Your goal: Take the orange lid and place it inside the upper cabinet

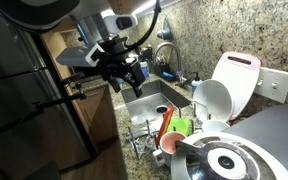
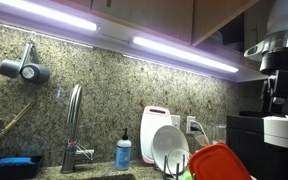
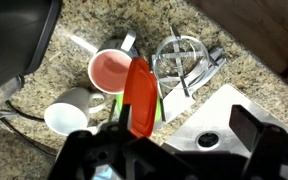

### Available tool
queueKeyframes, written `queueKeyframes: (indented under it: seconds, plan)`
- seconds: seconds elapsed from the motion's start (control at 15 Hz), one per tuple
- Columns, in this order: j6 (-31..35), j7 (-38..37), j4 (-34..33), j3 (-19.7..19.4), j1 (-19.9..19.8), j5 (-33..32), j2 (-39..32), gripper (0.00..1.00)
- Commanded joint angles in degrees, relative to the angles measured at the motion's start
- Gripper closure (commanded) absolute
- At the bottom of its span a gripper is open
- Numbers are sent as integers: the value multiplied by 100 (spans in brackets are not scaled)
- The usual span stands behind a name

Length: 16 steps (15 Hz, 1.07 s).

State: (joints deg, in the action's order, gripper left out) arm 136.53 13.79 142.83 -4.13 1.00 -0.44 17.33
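The orange lid point(image 3: 139, 92) stands on edge in the dish rack beside the sink, next to a salmon-pink dish point(image 3: 111, 70) and a flat green item point(image 3: 117, 100). It also shows in both exterior views point(image 1: 166, 121) point(image 2: 219, 162). My gripper point(image 3: 182, 118) is open and empty, hovering above the rack and sink edge; its left finger is close to the lid and its right finger is over the sink. In an exterior view the gripper point(image 1: 125, 68) hangs above the sink, left of the faucet. The underside of the brown upper cabinet point(image 2: 169, 12) runs along the top.
The steel sink point(image 3: 219, 125) with its drain lies under my right finger. A white mug point(image 3: 66, 116) and the rack's metal prongs point(image 3: 180, 55) sit near the lid. White plates point(image 1: 212, 97), a pink-rimmed board point(image 1: 240, 72), a faucet point(image 2: 74, 120) and a pot lid point(image 1: 224, 160) stand nearby. A dark refrigerator point(image 1: 24, 100) stands at the left.
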Motion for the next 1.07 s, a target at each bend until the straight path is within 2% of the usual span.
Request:
queueKeyframes:
  seconds: [0.0,0.13,0.27,0.4,0.73,0.93,1.0]
  plan:
    - [152,334,-509,-82,99,382,-519,0]
    - [252,292,-719,-49,42,415,-734,0]
    - [378,-174,-899,31,-90,229,-924,0]
    - [482,-754,-1066,90,-224,-65,-1100,0]
    - [140,-1986,-1609,109,-420,-1005,-1571,0]
    - [-287,-1913,-1922,49,-420,-892,-1877,0]
    - [-379,-1688,-2013,33,-417,-702,-1979,0]
